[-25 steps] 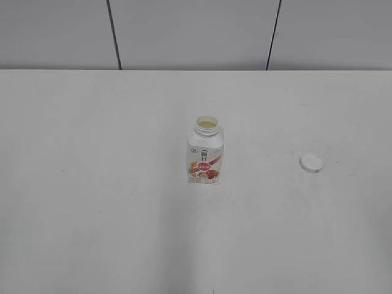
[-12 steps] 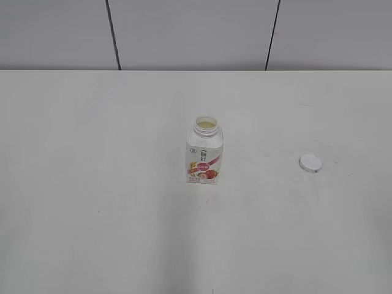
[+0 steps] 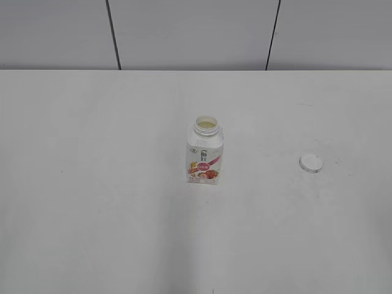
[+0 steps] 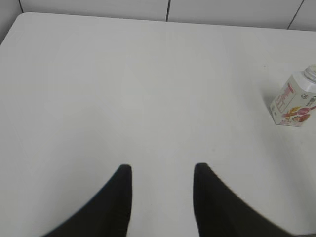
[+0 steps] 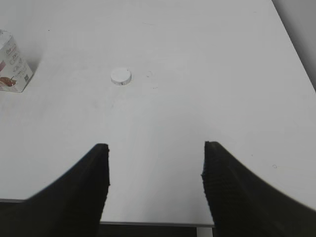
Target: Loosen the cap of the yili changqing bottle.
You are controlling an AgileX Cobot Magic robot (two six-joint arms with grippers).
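The yili changqing bottle [image 3: 204, 152] stands upright near the middle of the white table, its wide neck open with no cap on it. It also shows at the right edge of the left wrist view [image 4: 295, 98] and the left edge of the right wrist view [image 5: 12, 64]. The white cap [image 3: 310, 163] lies flat on the table to the bottle's right, and shows in the right wrist view [image 5: 121, 76]. My left gripper [image 4: 162, 170] is open and empty, far from the bottle. My right gripper [image 5: 155, 148] is open and empty, well short of the cap. Neither gripper shows in the exterior view.
The white table [image 3: 92, 184] ends at a grey panelled wall [image 3: 196, 30] at the back. The table's near edge [image 5: 153, 224] shows under my right gripper, and its right edge [image 5: 296, 54] runs along the right wrist view.
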